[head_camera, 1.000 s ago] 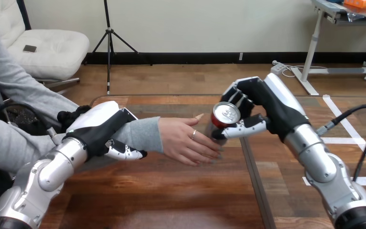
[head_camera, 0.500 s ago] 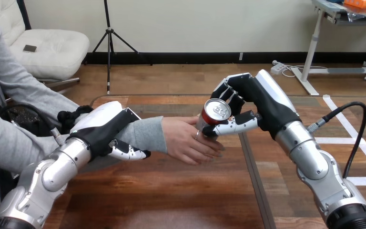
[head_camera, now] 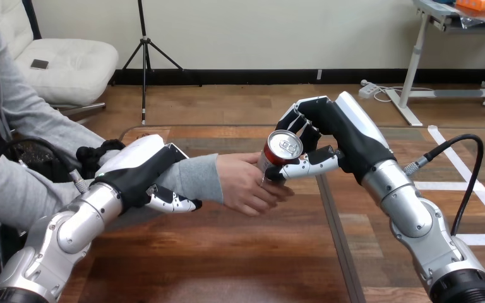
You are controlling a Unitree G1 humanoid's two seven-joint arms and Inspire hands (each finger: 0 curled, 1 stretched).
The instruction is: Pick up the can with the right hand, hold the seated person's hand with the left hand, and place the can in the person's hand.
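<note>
A red can (head_camera: 280,151) with a silver top stands tilted in the middle of the head view. My right hand (head_camera: 328,139) is shut on it, fingers behind and thumb in front. The person's hand (head_camera: 247,183) is at the can's left side, palm toward the can, its fingers curling around the can's lower part. My left hand (head_camera: 140,172) is shut on the person's forearm at the grey sleeve (head_camera: 189,178), its thumb curled under the sleeve and its fingers over the top.
The wooden table (head_camera: 227,252) spreads below both arms, with a dark seam running down right of centre. A black cable (head_camera: 464,177) loops off my right forearm.
My right hand has carried the can to the left, from beside the person's fingertips into the palm. The person's fingers have curled around it. My left hand has stayed on the sleeve.
</note>
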